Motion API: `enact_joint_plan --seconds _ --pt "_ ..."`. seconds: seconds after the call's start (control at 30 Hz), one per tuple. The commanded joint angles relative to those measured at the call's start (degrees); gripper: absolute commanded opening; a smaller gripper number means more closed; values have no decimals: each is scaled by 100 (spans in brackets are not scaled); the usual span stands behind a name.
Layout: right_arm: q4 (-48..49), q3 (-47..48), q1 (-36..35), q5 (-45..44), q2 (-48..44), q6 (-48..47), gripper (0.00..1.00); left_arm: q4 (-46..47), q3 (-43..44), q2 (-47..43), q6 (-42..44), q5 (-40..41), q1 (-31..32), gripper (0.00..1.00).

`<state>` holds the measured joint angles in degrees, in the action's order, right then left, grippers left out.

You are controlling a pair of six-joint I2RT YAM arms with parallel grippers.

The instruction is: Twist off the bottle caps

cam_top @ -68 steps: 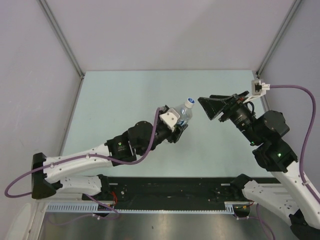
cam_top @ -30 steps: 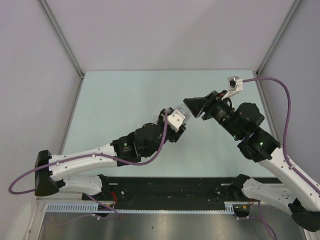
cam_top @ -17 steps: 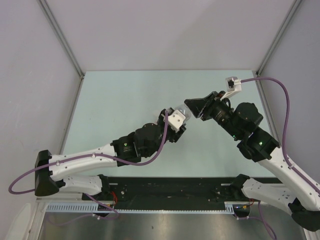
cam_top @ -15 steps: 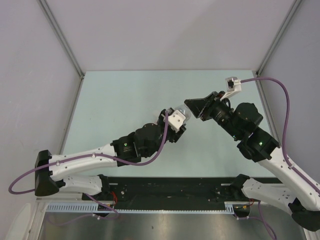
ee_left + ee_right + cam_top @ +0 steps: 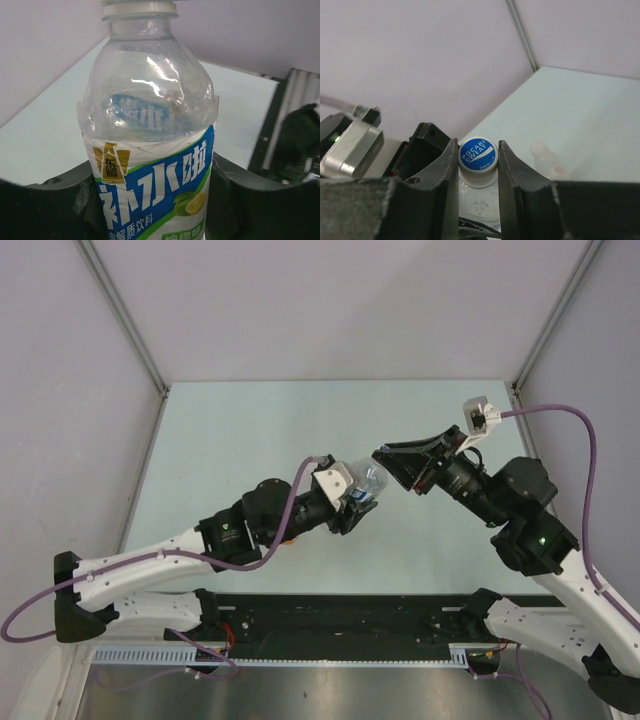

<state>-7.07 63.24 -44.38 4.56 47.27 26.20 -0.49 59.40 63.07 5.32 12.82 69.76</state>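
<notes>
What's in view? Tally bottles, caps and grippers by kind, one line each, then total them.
bottle: 1
cap: 1, blue
Grippers: 2, left gripper and right gripper
Total: 4
Not counted: a pale blur on the table, too unclear to name.

top external: high above and behind the arm bases (image 5: 492, 612), facing down on the whole bench (image 5: 250, 430); distant.
left wrist: just behind the left fingers (image 5: 45, 205), looking along them; very near, the bottle (image 5: 150, 150) between them fills the view.
right wrist: just behind the right fingers (image 5: 437, 190), facing the blue cap (image 5: 478, 154) end-on between their tips.
shared: all three see this bottle; both wrist views see bench beyond the fingers.
</notes>
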Motion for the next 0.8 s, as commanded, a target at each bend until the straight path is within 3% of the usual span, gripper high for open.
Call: enact_joint_plan --seconds 0.0,0.13,0.17,0.5,0.63,0.77 --pt "373 -14 -18 1212 -59 -580 0 -100 441 -207 -285 -2546 3 0" --pt "417 -31 -9 1890 -147 -800 0 -205 608 -304 -488 -3626 -277 0" --pt "434 -31 -1 2039 -174 -879 0 -214 634 -321 -636 -4203 -365 0" --pt "892 -75 210 4692 -385 -1046 0 242 836 -181 -1534 -7334 -1245 0" --pt "962 -75 228 5283 -411 -1046 0 418 898 3 -1727 -7916 -1263 0" --pt "997 -75 254 5784 -402 -1081 0 1337 749 214 -2375 -8339 -1263 0"
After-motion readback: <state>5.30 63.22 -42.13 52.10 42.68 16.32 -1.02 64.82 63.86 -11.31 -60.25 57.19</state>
